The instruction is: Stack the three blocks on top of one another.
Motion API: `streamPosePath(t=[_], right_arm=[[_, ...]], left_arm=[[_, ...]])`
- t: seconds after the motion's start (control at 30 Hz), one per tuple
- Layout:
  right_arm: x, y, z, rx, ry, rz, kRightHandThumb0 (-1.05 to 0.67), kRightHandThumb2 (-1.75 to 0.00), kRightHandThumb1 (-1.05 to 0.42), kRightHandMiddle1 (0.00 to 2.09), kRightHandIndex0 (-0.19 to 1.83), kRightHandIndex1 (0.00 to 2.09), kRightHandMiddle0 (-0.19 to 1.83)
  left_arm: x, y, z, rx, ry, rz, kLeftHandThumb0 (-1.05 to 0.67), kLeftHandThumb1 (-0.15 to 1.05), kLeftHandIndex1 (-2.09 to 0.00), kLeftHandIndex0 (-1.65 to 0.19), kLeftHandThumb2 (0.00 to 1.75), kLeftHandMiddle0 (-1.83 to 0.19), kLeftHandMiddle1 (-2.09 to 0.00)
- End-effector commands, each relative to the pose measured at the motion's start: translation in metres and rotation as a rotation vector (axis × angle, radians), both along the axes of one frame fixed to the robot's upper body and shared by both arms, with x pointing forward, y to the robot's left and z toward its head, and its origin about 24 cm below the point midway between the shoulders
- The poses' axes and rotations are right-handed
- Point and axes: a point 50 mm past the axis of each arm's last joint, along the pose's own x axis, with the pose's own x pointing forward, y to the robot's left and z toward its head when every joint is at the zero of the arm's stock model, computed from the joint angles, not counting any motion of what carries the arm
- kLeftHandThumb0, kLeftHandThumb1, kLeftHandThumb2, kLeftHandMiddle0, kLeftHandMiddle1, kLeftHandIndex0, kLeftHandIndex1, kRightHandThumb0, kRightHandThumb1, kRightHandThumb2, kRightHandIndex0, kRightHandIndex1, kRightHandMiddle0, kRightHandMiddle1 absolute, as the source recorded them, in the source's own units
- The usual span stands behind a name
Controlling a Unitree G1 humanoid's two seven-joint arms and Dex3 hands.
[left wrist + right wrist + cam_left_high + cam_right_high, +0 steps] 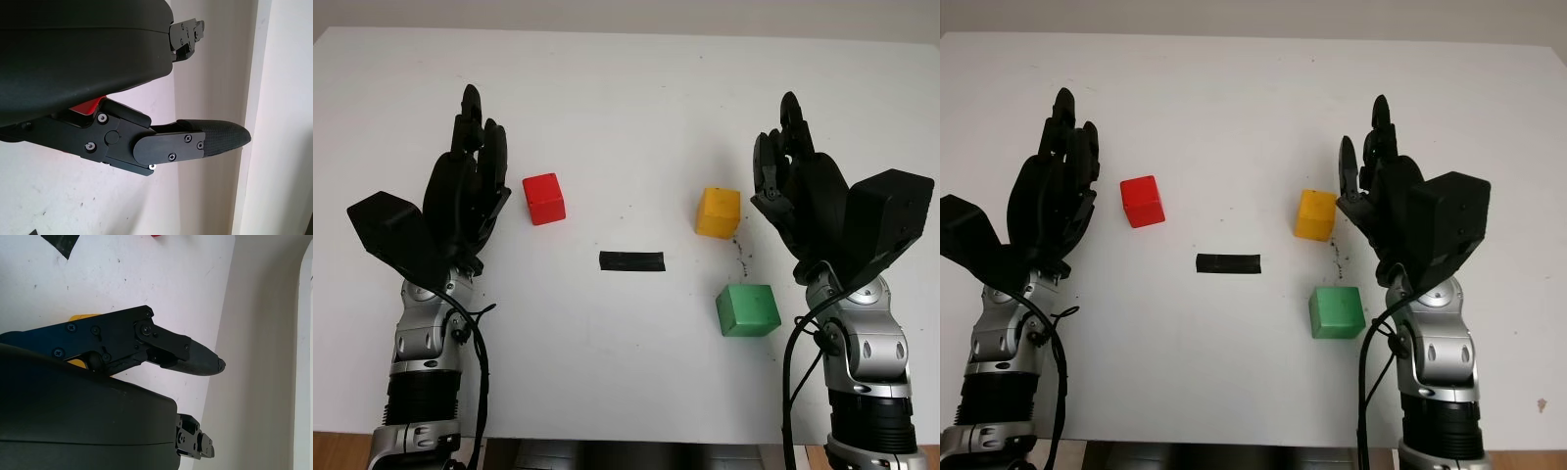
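Both hands hold nothing, fingers (475,127) extended. The left hand (465,191) hovers just beside the red block (544,199); the right hand (803,191) is just beside the yellow block (718,212). The green block (748,310) sits near it, black tape (631,262) between, all on the white bench (626,88).
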Motion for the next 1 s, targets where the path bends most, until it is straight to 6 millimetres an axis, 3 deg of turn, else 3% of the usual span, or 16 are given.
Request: streamPosePath(t=[0.0,0.27,0.5,0.67,0.8,0.87,0.97], right_arm=[[-0.001,-0.002,0.001,-0.005,-0.012,-0.010,-0.52,-0.71,-1.05,0.00,-0.19,0.00,-0.19],[0.002,-0.002,0.000,-0.010,-0.005,-0.007,-0.53,-0.72,-1.05,0.00,-0.19,0.00,-0.19],[0.000,-0.007,0.007,-0.027,-0.011,-0.023,-0.53,-0.70,-1.05,0.00,-0.19,0.00,-0.19],[-0.002,-0.014,0.016,-0.040,-0.015,-0.032,-0.52,-0.70,-1.05,0.00,-0.19,0.00,-0.19],[-0.003,-0.020,0.019,-0.077,-0.015,-0.031,-0.52,-0.69,-1.05,0.00,-0.19,0.00,-0.19],[-0.003,-0.022,0.021,-0.078,-0.019,-0.028,-0.52,-0.69,-1.05,0.00,-0.19,0.00,-0.19],[-0.003,-0.022,0.024,-0.088,-0.026,-0.028,-0.51,-0.70,-1.05,0.00,-0.19,0.00,-0.19]], left_arm=[[-0.001,0.003,0.002,0.015,-0.001,0.009,-0.78,1.05,0.00,0.19,0.50,0.19,0.00],[0.001,0.000,-0.004,0.053,0.033,0.003,-0.76,1.05,0.00,0.19,0.56,0.19,0.00],[0.000,0.007,0.005,0.093,0.018,0.019,-0.72,1.05,0.00,0.19,0.47,0.19,0.00],[-0.005,0.020,0.029,0.375,0.041,0.123,-0.69,1.05,-0.02,0.16,0.31,0.16,-0.04],[-0.008,0.027,0.049,0.608,-0.009,0.243,-0.69,1.04,-0.13,-0.08,0.13,-0.18,-0.16],[-0.008,0.031,0.057,0.675,-0.024,0.259,-0.70,1.02,-0.16,-0.16,0.09,-0.26,-0.19],[-0.008,0.035,0.064,0.782,-0.021,0.258,-0.72,1.01,-0.17,-0.22,0.06,-0.21,-0.14]])
